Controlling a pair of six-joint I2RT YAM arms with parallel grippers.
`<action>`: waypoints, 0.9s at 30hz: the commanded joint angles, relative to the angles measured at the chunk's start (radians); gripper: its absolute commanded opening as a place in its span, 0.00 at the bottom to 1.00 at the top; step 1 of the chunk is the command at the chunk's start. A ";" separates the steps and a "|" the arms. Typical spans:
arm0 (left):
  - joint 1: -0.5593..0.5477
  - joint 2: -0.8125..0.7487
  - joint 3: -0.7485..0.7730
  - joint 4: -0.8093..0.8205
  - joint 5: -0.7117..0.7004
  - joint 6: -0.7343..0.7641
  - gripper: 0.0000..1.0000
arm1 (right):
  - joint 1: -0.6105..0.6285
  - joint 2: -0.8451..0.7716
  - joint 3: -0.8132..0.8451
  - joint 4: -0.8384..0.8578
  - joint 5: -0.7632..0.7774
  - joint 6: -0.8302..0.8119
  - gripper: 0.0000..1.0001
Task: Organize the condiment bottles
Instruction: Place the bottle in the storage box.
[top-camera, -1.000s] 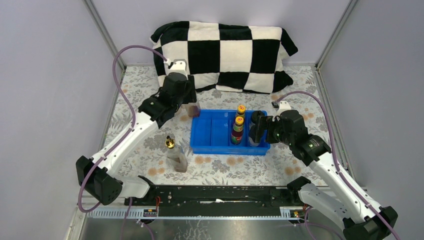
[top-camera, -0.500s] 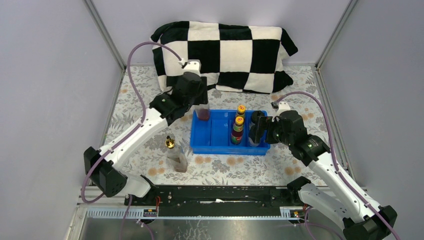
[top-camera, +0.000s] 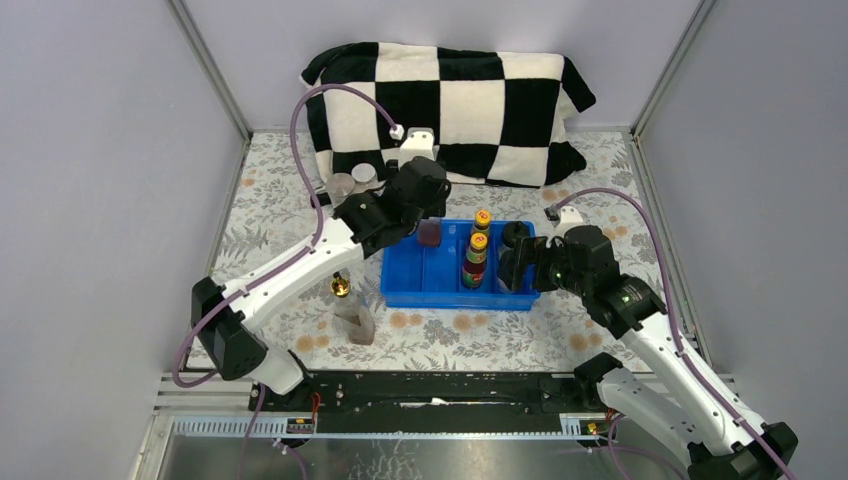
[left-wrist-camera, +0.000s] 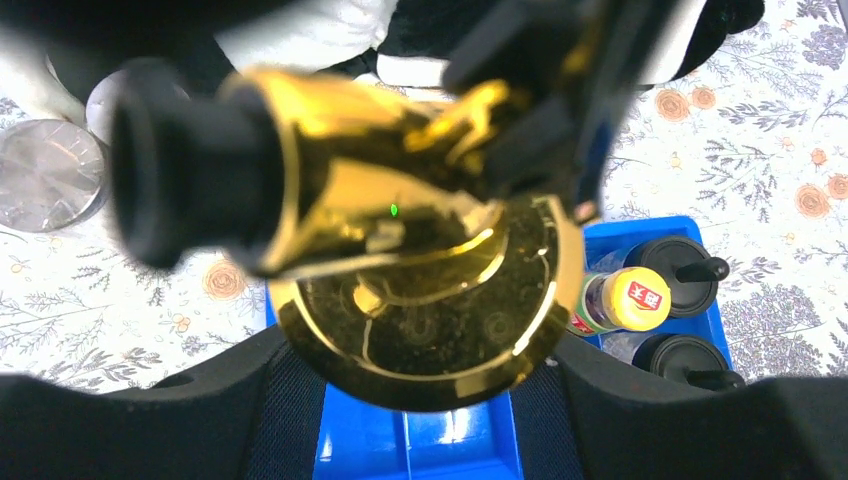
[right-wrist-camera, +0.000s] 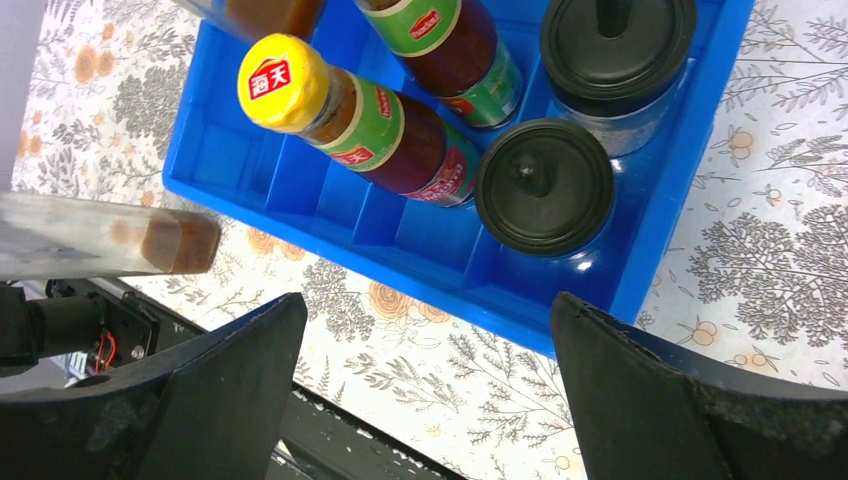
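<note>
My left gripper (top-camera: 428, 226) is shut on a clear gold-topped bottle (top-camera: 430, 234) and holds it upright over the back of the blue tray (top-camera: 405, 294). In the left wrist view its gold top (left-wrist-camera: 420, 310) fills the frame between my fingers. Two red-brown sauce bottles with yellow caps (top-camera: 481, 221) (top-camera: 476, 252) stand in the tray. Two black-capped shakers (right-wrist-camera: 545, 186) (right-wrist-camera: 617, 40) stand in the tray's right compartment. My right gripper (right-wrist-camera: 425, 400) is open and empty, hovering at the tray's right front edge. A second gold-topped bottle (top-camera: 349, 303) stands on the table left of the tray. Two grey-lidded jars (top-camera: 342, 185) (top-camera: 365, 173) stand by the pillow.
A black-and-white checked pillow (top-camera: 450, 105) lies along the back of the floral tablecloth. Grey walls enclose the table at left, right and back. The tray's two left compartments (top-camera: 420, 270) hold nothing.
My left arm has carried the gold-topped bottle to the right, from beside the tray's back left corner to over its back left part. The two jars have come into view. The right arm has barely moved.
</note>
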 joint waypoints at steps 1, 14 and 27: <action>-0.044 0.015 0.024 0.053 -0.160 -0.084 0.33 | 0.007 -0.019 0.001 0.012 -0.053 -0.001 1.00; -0.141 0.074 -0.052 0.180 -0.305 -0.158 0.32 | 0.007 -0.036 0.001 0.010 -0.102 -0.005 1.00; -0.166 0.126 -0.119 0.320 -0.318 -0.129 0.32 | 0.007 -0.066 -0.016 0.002 -0.114 -0.001 0.99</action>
